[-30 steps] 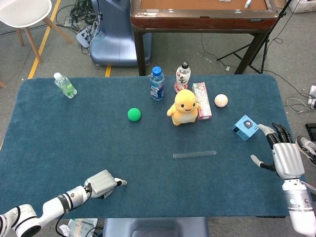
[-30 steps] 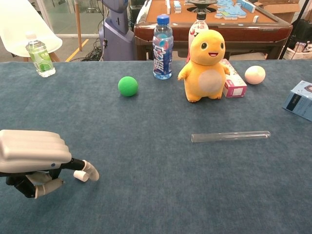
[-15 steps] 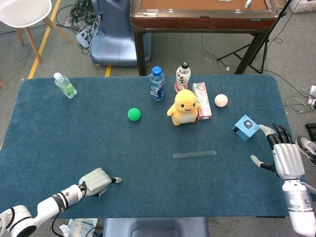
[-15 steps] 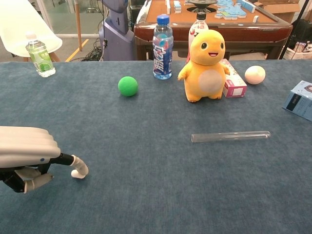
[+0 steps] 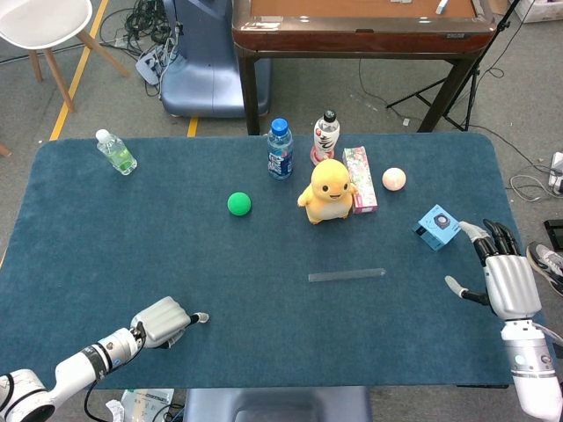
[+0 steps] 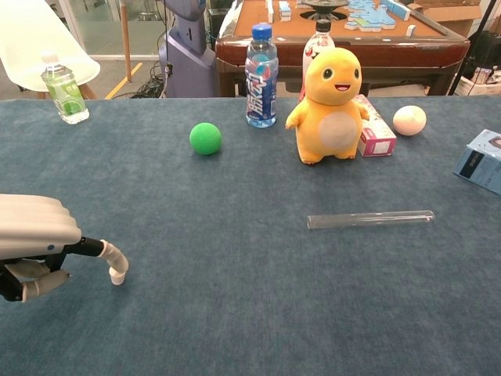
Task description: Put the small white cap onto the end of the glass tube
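The glass tube (image 5: 347,275) lies flat on the blue cloth, right of centre; in the chest view the tube (image 6: 369,218) points left to right. The small white cap (image 6: 117,276) stands on the cloth at the near left, seen in the head view as a white speck (image 5: 202,317). My left hand (image 5: 163,321) is just left of the cap, fingers curled under, and one outstretched digit touches the cap from above. In the chest view the left hand (image 6: 35,235) fills the left edge. My right hand (image 5: 506,277) hovers at the table's right edge, fingers apart and holding nothing, far from the tube.
Along the back stand a yellow plush toy (image 5: 328,192), a blue-capped bottle (image 5: 280,149), a white bottle (image 5: 325,137), a pink box (image 5: 360,179), a pale ball (image 5: 393,178) and a green ball (image 5: 238,204). A green bottle (image 5: 116,151) stands far left and a blue box (image 5: 437,227) at the right.
My left hand has drawn back to the left and slightly away from the table's near edge, and the white cap has moved left with its outstretched digit. The right hand and tube have not moved.
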